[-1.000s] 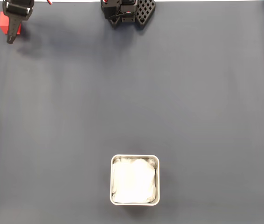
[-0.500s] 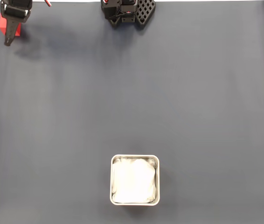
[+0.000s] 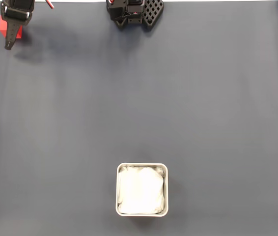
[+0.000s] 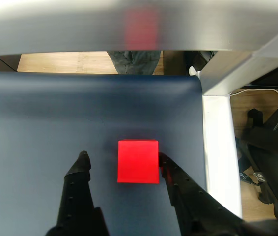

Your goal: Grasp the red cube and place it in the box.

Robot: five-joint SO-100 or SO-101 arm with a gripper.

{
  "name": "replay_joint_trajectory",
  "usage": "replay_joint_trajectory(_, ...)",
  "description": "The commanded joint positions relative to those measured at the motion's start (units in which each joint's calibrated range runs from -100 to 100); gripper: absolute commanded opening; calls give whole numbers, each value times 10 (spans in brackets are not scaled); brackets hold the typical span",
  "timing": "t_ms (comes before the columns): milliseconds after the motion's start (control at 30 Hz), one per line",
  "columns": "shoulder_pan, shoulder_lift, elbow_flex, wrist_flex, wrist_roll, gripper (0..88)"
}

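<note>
Holding only its white lining (image 3: 142, 191), the box (image 3: 142, 166) sits low on the tabletop (image 3: 178, 98), well apart from the red cube (image 4: 138, 161). That cube rests at the far top-left corner in the fixed view, between the fingers of the spread pincer (image 4: 123, 158); the right finger is not yet touching it.

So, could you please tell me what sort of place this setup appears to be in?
Probably an office or lab bench: a dark blue mat over a white-framed table, wooden flooring beyond, and what looks like a black office chair alongside.
</note>
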State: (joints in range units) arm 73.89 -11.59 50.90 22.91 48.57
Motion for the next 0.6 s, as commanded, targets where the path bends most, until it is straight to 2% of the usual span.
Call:
replay_joint_trajectory(0, -5, -2, -21, -14, -5, 324)
replay_joint_trajectory(300, -5, 4, -21, -19, -2, 297)
replay_joint_trajectory(567, -5, 6, -21, -20, 6, 202)
